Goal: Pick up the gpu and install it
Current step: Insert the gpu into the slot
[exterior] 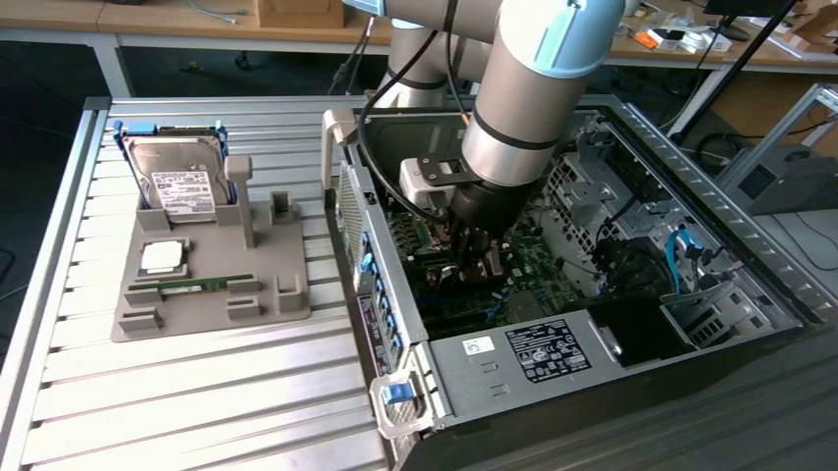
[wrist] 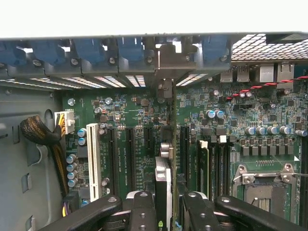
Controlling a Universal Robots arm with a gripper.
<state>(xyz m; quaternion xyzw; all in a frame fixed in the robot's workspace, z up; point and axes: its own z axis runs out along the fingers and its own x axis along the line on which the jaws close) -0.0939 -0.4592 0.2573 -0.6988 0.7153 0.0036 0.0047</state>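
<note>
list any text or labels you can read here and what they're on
No text can be read as words.
White label on the hard drive: print too small to read.
White-on-black sticker on the computer case: lines of print and symbols, unreadable.
Small white sticker with a round mark beside it: unreadable.
White silkscreen on the motherboard between the slots: blurred, unreadable.

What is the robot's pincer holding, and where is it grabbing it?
The pincer holds the gpu edge-on by its upper edge, over the motherboard's slots inside the computer case.
</note>
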